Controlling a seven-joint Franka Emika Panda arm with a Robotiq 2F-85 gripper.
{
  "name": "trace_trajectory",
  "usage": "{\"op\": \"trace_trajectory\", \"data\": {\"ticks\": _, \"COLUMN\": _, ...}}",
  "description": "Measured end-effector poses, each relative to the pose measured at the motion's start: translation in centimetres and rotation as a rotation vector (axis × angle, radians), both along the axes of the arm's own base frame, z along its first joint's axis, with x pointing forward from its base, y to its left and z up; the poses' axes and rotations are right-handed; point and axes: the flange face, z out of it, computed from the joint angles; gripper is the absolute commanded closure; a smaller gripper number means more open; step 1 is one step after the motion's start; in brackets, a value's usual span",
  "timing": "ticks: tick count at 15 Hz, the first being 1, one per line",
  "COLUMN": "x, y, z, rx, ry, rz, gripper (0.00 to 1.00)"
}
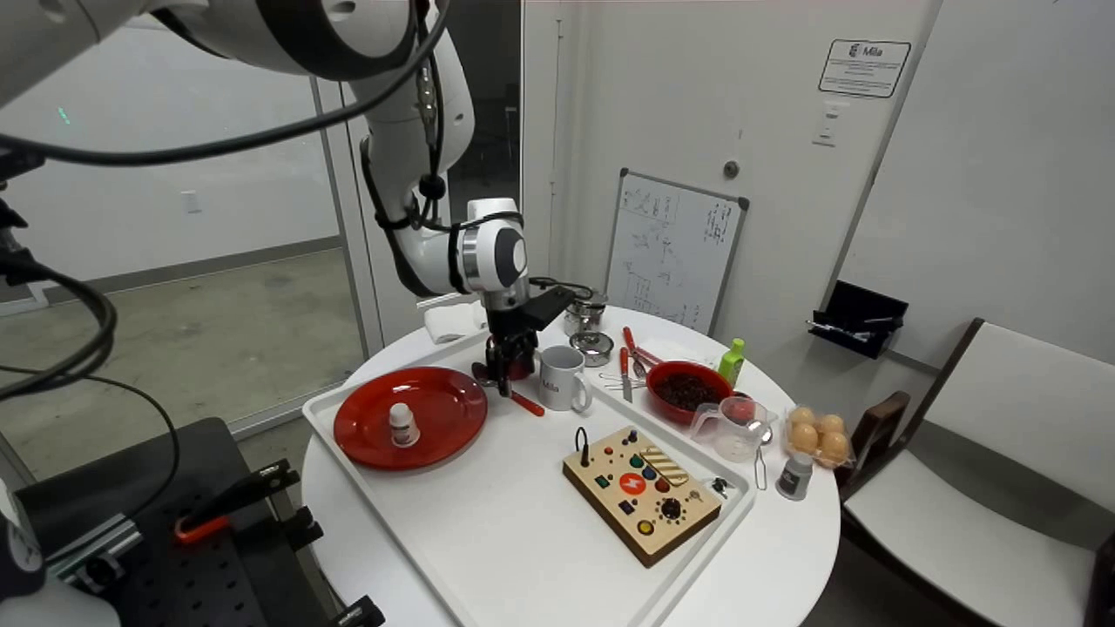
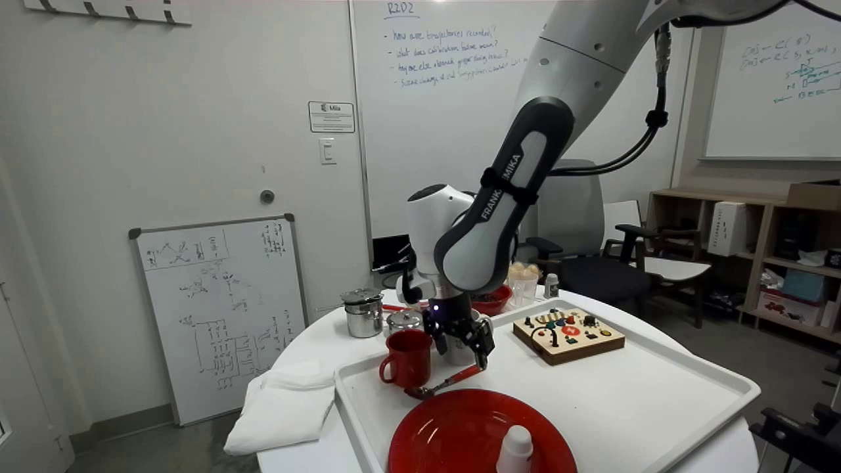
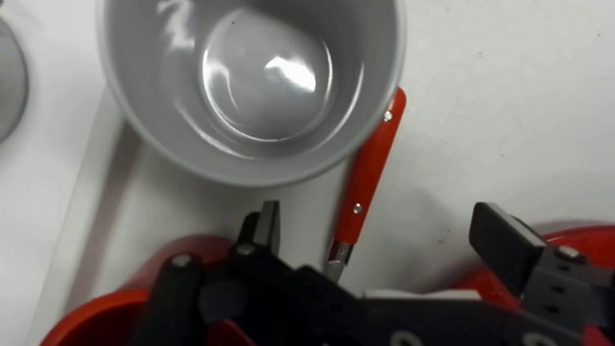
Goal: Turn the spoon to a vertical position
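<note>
Wrist view: end effector (image 3: 377,218) parted, gaps flanking spoon (image 3: 367,178); mug (image 3: 252,103) edge close.

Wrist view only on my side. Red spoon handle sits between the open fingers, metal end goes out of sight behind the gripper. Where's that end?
Observer: The spoon ends in a dark scoop, which in an exterior view lies between the red mug and the red plate.
Operator: Does that mug have anything sticking out? I only get part of it.
Observer: Its handle, out to the left in an exterior view, on the side away from the gray mug.
Operator: Anything past the gray mug? My frame cuts off there.
Observer: A wooden button box, sitting on the same tray.
</note>
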Motion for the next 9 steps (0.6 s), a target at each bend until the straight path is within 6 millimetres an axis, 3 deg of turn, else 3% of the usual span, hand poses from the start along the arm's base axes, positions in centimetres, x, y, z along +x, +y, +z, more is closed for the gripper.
{"op": "trace_trajectory", "data": {"ticks": 9, "x": 0.41, "y": 0.04, "z": -0.12, "rx": 0.000, "ry": -0.012, "rz": -0.015, "gripper": 0.00}}
